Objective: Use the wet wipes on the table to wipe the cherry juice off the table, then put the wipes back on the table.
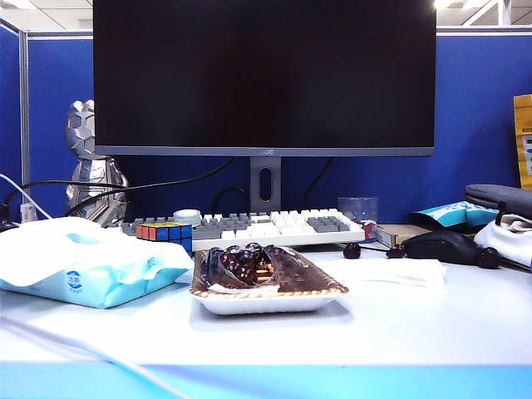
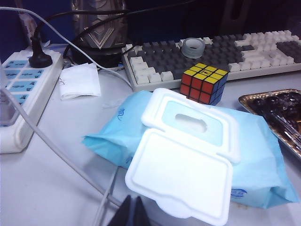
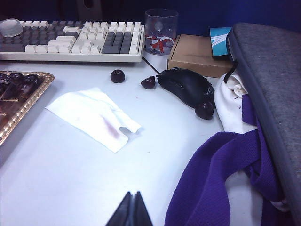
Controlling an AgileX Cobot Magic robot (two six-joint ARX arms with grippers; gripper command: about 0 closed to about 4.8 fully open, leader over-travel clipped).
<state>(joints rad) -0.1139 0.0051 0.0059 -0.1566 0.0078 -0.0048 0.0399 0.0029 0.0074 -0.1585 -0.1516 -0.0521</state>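
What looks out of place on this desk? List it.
Three loose cherries lie by the mouse, off their tray. The wet wipe is pink-stained. The wipes packet sits open. Both grippers are shut, idle.

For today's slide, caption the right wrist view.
Stained wet wipe flat on the table, right gripper shut, apart from it.

The table [image 3: 70,179] has a smooth, slightly glossy white top. The wet wipes [image 3: 94,117] are a thin, limp, matt sheet with a pinkish stain. The packet [image 2: 254,160] is soft blue plastic film with a hard white plastic flap [image 2: 181,181]. The tray [image 1: 266,301] looks like shiny foil.
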